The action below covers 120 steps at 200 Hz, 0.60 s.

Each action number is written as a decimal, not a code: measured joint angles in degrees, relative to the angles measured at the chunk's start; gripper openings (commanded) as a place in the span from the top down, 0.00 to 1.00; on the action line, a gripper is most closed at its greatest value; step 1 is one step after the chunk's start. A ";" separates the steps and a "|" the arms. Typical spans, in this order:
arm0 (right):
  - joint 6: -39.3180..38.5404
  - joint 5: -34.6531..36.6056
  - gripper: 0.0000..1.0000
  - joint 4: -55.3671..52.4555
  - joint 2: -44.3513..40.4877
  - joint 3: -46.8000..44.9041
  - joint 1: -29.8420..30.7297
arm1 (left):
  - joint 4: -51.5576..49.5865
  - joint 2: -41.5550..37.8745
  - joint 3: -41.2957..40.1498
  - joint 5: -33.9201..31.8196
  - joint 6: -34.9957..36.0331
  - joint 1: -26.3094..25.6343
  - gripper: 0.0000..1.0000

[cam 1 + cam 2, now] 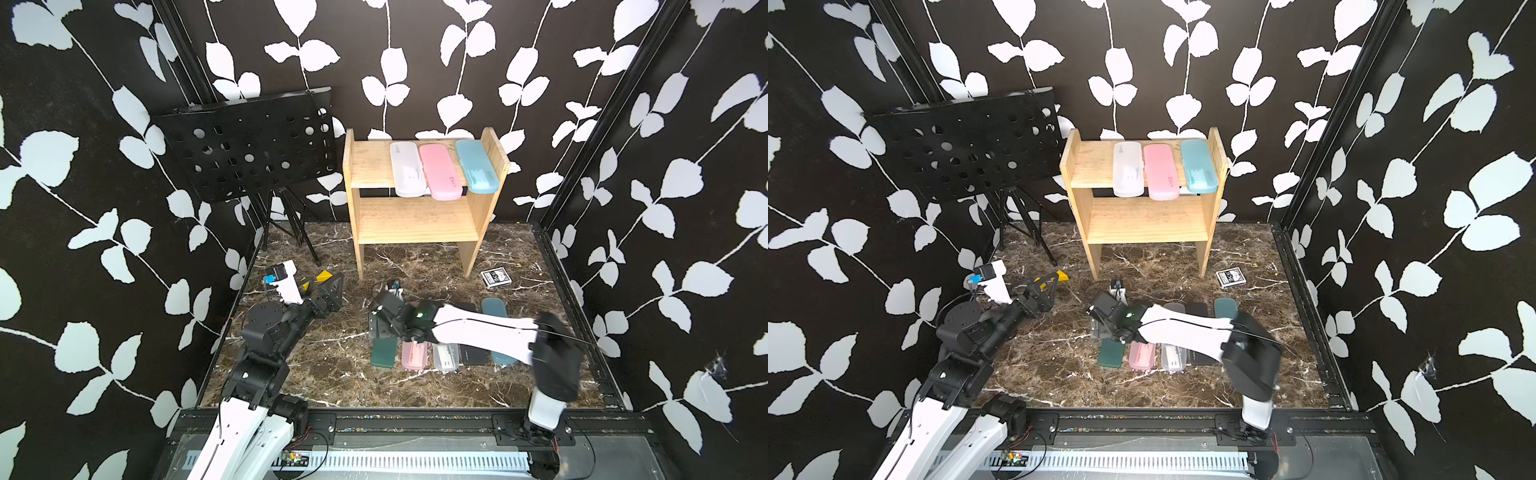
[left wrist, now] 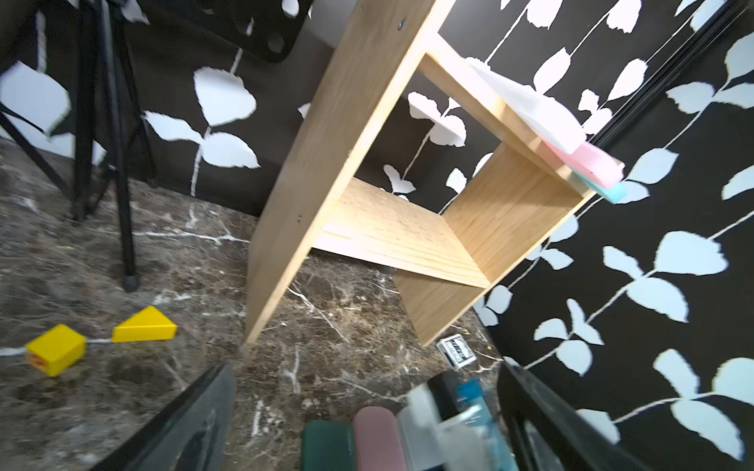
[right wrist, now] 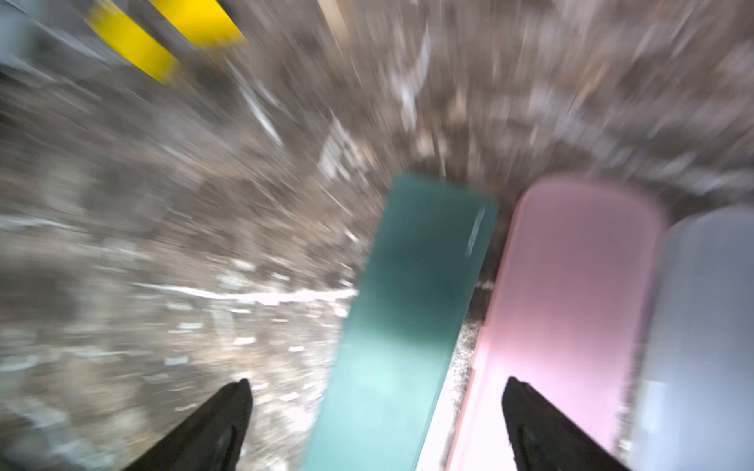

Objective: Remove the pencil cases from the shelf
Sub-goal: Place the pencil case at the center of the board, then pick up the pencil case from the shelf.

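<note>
The pine shelf (image 1: 415, 220) (image 1: 1142, 220) stands at the back. Its top tier carries three pencil cases: frosted clear (image 1: 407, 168), pink (image 1: 439, 171) and light blue (image 1: 476, 165). The lower tier is bare. Several more cases lie in a row on the marble floor: dark green (image 1: 384, 352), pink (image 1: 414, 355), clear (image 1: 446, 356), black (image 1: 473, 355) and teal (image 1: 494, 307). My right gripper (image 1: 380, 328) (image 3: 376, 383) hangs open just over the dark green case (image 3: 408, 306), holding nothing; its wrist view is blurred. Over at the left, my left gripper (image 1: 332, 291) (image 2: 365, 369) is open and holds nothing.
A black perforated music stand (image 1: 249, 145) on tripod legs stands left of the shelf. Two yellow blocks (image 2: 145, 326) (image 2: 55, 350) lie near the left gripper. A black-and-white card box (image 1: 495, 277) lies by the shelf's right leg. Patterned walls close in on three sides.
</note>
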 measured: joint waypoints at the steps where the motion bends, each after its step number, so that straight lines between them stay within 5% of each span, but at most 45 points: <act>1: -0.09 0.22 0.01 0.20 -0.76 -0.22 0.00 | 0.09 0.17 0.04 0.17 -0.04 0.00 0.01; 53: -0.74 3.10 0.00 -0.98 -26.05 -10.23 -7.96 | 6.43 16.28 9.40 9.94 -12.26 -1.68 0.01; 120: -1.57 3.58 0.01 -9.27 -36.06 -15.08 -13.46 | 9.70 31.10 28.33 9.27 -19.50 -11.19 0.01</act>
